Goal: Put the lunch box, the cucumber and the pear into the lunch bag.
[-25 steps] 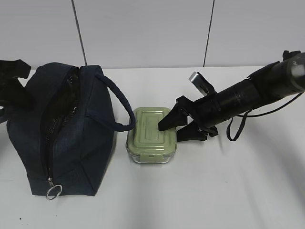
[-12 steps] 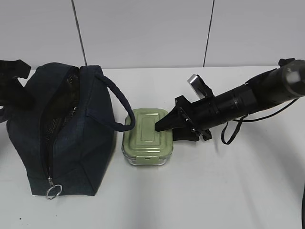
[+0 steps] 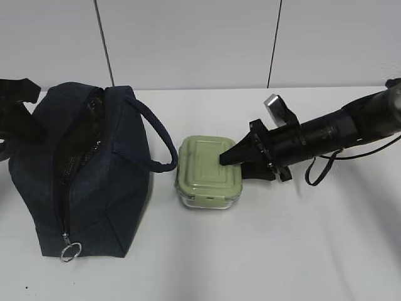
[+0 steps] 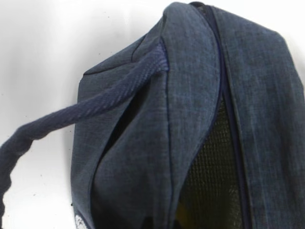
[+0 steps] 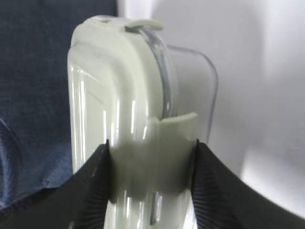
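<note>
Nowhere on the bag, the box or the arms does any readable writing or brand mark show. A plain white table (image 3: 313, 251) carries everything, and behind its far edge rises a pale grey wall (image 3: 188, 44) split by two dark vertical seams. The lunch bag (image 3: 88, 172) stands near the left edge, its top zipper open and a metal ring pull (image 3: 70, 252) hanging at the near end; one looped handle (image 3: 156, 135) arches toward the middle. Just beside that handle, around the table's centre, sits the lunch box (image 3: 209, 172) with its sage-green lid on. The right pincer (image 3: 235, 164) clamps the box's right end, one finger on the lid and one below. Only the fingertips of the left pincer show, faintly, at the bottom edge of the left wrist view, which is filled by bag fabric, but it is shut.
</note>
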{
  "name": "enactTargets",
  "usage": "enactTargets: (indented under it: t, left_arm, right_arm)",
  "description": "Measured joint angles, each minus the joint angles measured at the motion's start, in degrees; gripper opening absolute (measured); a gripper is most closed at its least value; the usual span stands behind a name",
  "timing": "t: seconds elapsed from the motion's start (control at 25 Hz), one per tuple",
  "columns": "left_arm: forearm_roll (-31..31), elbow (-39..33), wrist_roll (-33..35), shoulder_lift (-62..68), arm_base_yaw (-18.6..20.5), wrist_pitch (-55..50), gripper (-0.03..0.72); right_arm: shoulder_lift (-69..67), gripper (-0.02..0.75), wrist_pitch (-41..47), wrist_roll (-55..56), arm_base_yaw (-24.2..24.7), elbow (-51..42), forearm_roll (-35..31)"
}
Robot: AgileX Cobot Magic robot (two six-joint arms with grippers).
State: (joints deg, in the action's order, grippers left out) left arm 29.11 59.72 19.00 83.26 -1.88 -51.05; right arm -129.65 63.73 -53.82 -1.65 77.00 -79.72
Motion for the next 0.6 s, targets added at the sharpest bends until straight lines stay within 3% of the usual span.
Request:
enactTargets:
  t: [0.4,0.6]
  left_arm:
    - [0.0,0.0,0.0,0.0,0.0,0.0,-0.015]
    - [0.0,0.0,0.0,0.0,0.0,0.0,-0.015]
  right_arm:
    - [14.8,0.356,1.2,2.1,1.4,4.9,0.4]
    - [18.0,0.356,1.9,6.9,-4.2,14.3,0.9]
